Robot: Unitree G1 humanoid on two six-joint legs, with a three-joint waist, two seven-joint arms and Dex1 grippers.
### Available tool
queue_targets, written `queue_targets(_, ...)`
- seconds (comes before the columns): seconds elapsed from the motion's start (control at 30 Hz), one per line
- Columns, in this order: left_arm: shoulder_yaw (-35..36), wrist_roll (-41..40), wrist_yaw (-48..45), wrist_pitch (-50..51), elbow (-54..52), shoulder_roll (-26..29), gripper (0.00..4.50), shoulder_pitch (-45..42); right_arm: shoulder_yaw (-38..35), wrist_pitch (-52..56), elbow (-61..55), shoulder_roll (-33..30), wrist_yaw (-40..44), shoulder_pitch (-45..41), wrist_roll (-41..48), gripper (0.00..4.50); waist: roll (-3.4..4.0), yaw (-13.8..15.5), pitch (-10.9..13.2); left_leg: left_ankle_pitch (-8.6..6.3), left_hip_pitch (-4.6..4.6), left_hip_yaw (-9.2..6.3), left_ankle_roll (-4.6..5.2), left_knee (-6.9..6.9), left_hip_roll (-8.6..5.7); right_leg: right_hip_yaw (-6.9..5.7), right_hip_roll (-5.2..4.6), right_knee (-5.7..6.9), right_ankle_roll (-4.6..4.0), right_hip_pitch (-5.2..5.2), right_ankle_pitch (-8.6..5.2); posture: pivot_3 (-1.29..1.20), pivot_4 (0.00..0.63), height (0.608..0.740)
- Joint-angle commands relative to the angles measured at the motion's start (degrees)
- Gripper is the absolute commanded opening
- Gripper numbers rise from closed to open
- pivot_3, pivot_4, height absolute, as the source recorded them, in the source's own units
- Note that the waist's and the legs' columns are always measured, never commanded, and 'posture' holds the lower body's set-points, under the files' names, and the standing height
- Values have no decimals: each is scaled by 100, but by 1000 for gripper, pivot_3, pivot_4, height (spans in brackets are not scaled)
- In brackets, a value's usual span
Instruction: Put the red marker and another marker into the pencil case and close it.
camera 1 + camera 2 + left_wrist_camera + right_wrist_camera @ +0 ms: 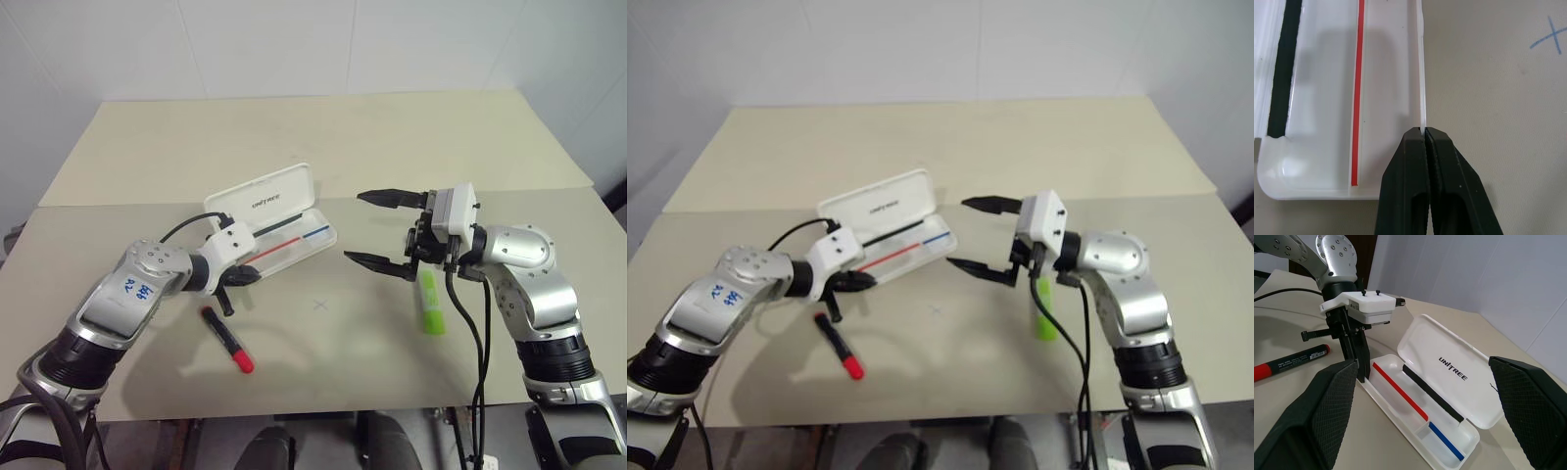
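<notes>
A: Case status?
B: The pencil case lies open on the desk, lid tilted back, tray holding no markers. Left gripper is pressed together, pinching the tray's near rim by its corner.
A: Markers?
B: The red marker lies on the desk just beside the left arm, outside the case. The green highlighter lies below the right gripper, whose fingers are spread wide above the desk, holding nothing.

Two markers and one pencil case lie here.
</notes>
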Motion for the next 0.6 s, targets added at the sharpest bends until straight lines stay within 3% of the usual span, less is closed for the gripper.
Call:
queue_targets(0.03,-12,62,-88,-182,-200,-25,38,-44,-92,-49,-132,-12,-14,-66,66,4500,0,1,0,0,0,0,0,0,0,0,0,0,0,0,0,0,150,740)
queue_targets(0.33,-338,-6,-651,-609,-292,-229,38,-328,-147,-56,-145,-105,1,-9,39,4500,0,7,0,0,-1,11,0,0,0,0,0,-1,0,0,0,0,150,740)
queue_targets(0.6,-519,57,-1362,-1334,-229,-134,38,-393,-414,-137,-30,-558,95,186,-8,4500,-1,5,0,0,-2,44,0,0,0,0,0,-1,-1,0,0,0,150,740)
